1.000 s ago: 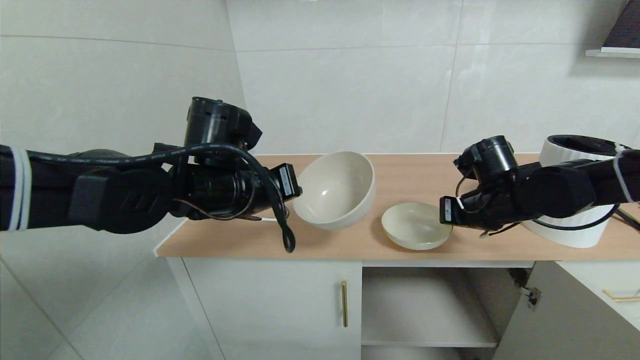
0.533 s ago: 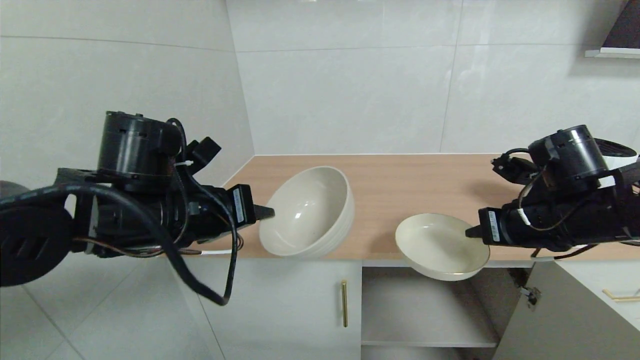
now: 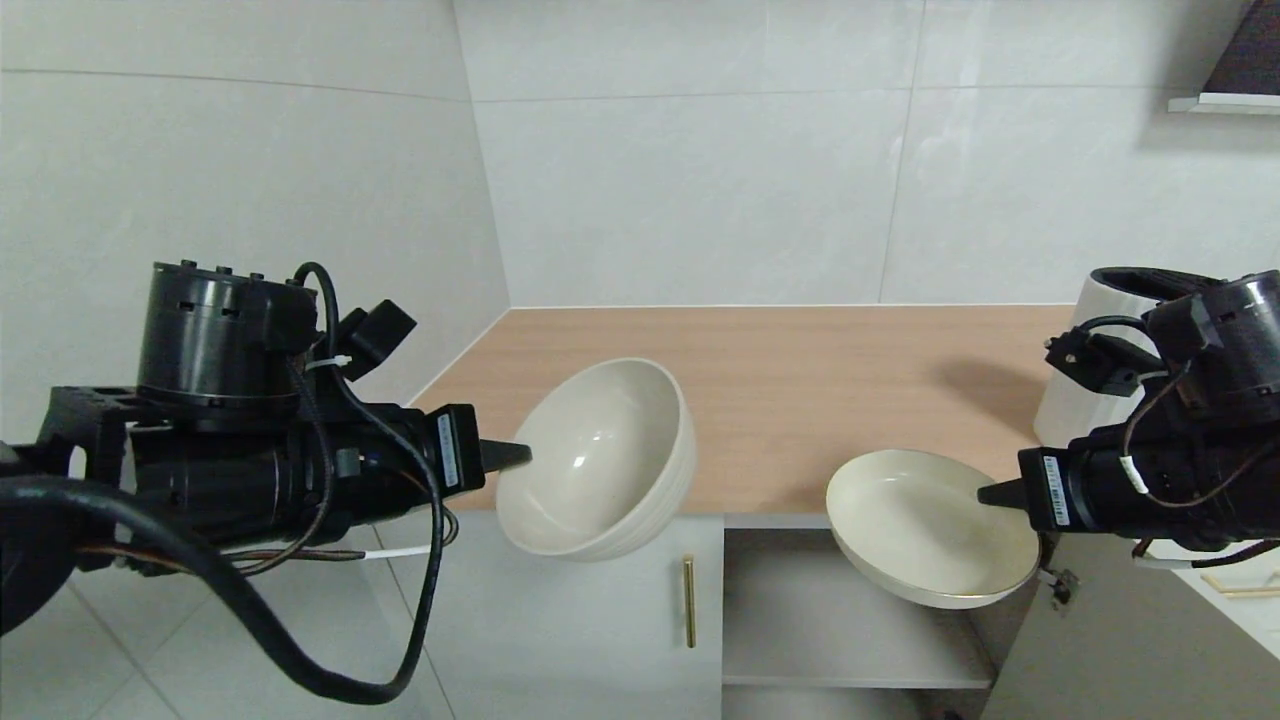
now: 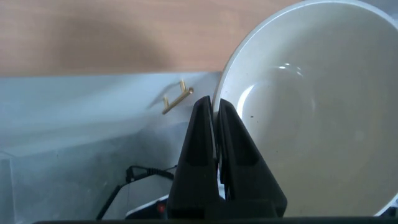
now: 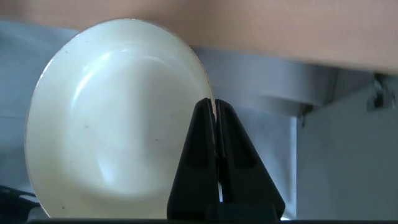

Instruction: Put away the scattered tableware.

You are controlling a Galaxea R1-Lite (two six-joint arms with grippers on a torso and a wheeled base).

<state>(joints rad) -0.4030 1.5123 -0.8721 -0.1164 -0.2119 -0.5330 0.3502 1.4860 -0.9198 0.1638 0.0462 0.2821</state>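
Off the wooden counter's point(image 3: 800, 380) front edge, the left gripper point(image 3: 515, 455) is clamped on a deep cream ceramic bowl's point(image 3: 600, 460) rim, holding it tilted in the air. The right gripper point(image 3: 990, 493) pinches a shallow cream dish point(image 3: 925, 530) before the open white cabinet point(image 3: 800, 610).

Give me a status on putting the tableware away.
Done: both dishes are off the wooden counter. In hand: the left gripper has its jaws shut on the rim of the deep bowl, the right gripper on the rim of the shallow dish, both held out past the counter edge. Left: neither rests on the open cabinet shelf below, the likely place to set them down and release.
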